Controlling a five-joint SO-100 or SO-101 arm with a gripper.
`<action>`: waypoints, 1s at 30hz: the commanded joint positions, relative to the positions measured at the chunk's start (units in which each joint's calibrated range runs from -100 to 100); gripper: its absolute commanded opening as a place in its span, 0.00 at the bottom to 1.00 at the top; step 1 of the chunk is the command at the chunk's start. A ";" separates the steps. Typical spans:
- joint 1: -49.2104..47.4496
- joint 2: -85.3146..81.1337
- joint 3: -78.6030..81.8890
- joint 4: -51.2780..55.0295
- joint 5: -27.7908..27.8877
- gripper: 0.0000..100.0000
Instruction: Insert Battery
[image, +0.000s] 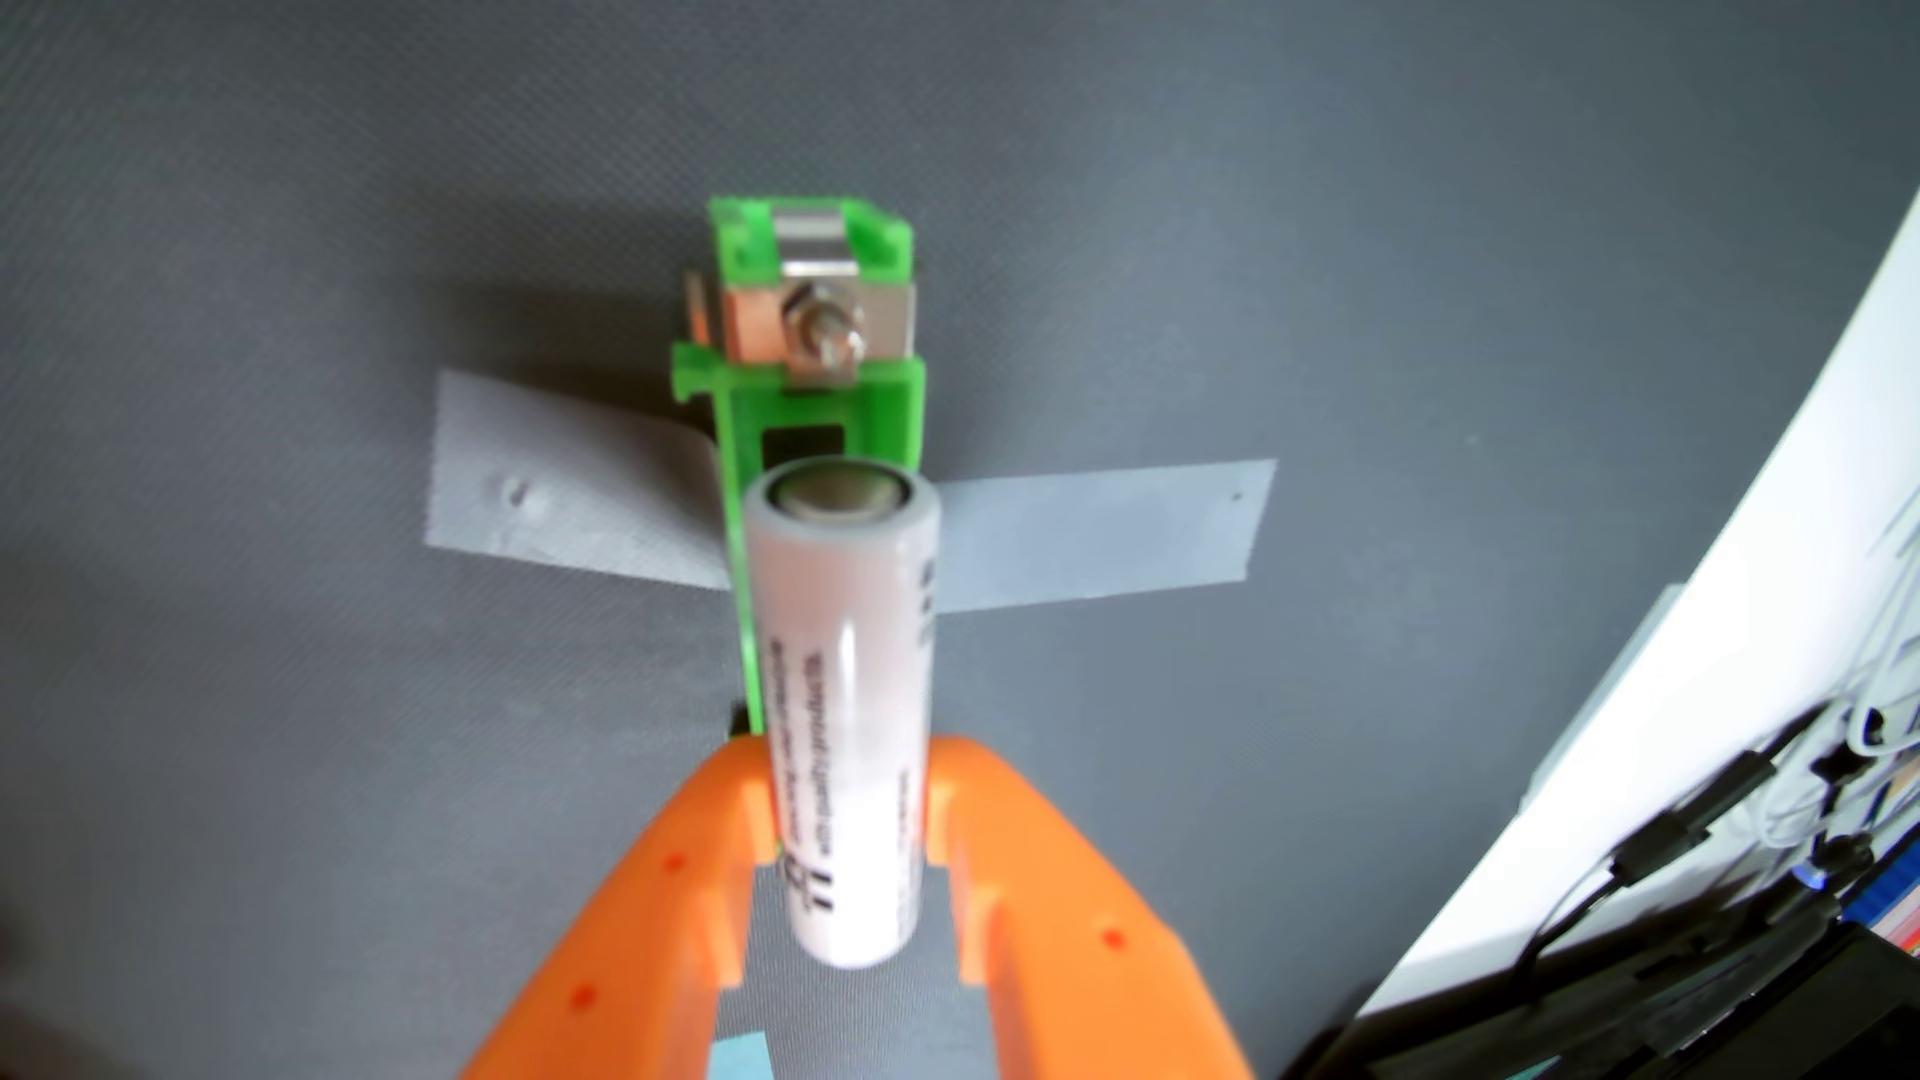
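In the wrist view a white cylindrical battery (847, 706) with dark print stands between the orange fingers (686, 883) of my gripper (850, 800), which is shut on its lower half. The battery's metal end faces toward the camera. Just beyond and beneath it sits a green battery holder (821, 400) with a metal contact strip and a bolt at its far end. The battery overlaps the holder's near half and hides most of its slot. I cannot tell whether the battery touches the holder.
Grey tape strips (1101, 535) run left and right from the holder across a dark grey mat (312, 312). A white board edge (1704, 582) rises at the right, with black cables and a dark device (1662, 914) in the lower right corner.
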 joint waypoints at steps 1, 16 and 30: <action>-0.43 -0.92 -0.62 -0.47 0.14 0.02; -0.08 -0.92 -0.89 -0.47 0.19 0.02; 0.51 -0.92 -0.44 -0.47 0.19 0.02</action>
